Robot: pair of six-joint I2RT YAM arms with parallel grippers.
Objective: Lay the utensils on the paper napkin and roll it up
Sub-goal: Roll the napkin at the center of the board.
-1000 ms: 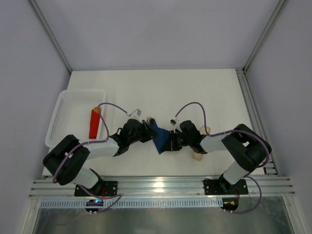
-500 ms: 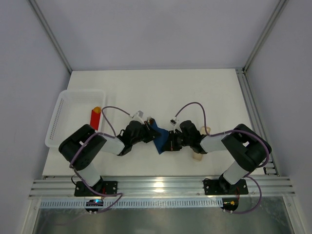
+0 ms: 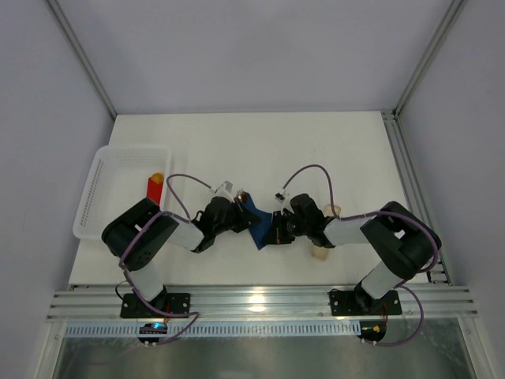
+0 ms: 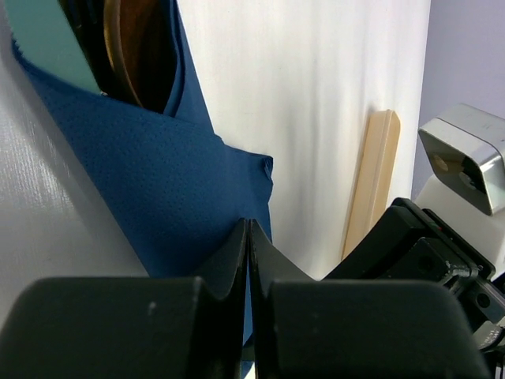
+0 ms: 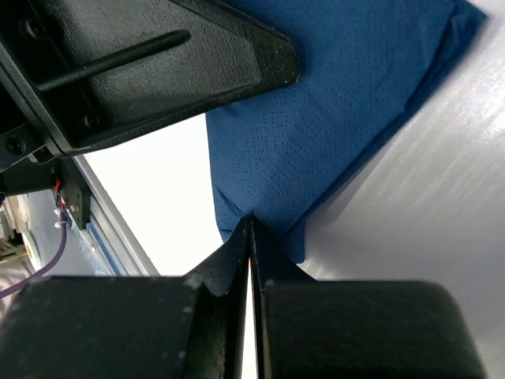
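Observation:
The paper napkin (image 3: 257,223), dark navy, lies folded between my two grippers at the table's middle. It wraps the utensils; a copper-brown tip pokes out at its far end (image 3: 243,194). In the left wrist view the copper and dark utensils (image 4: 136,49) sit inside the napkin's fold (image 4: 158,189). My left gripper (image 3: 240,215) is shut on the napkin's edge (image 4: 248,229). My right gripper (image 3: 273,229) is shut on the opposite corner of the napkin (image 5: 339,103), its tips pinching the paper (image 5: 251,225).
A white basket (image 3: 102,178) stands at the left with a red block with an orange tip (image 3: 155,185) at its edge. A pale beige bar (image 4: 371,181) lies right of the napkin, its ends showing round my right arm (image 3: 318,254).
My left arm's elbow has swung right, towards the napkin, and now hides more of the red block. Both grippers stay on the napkin; the right arm has barely moved.

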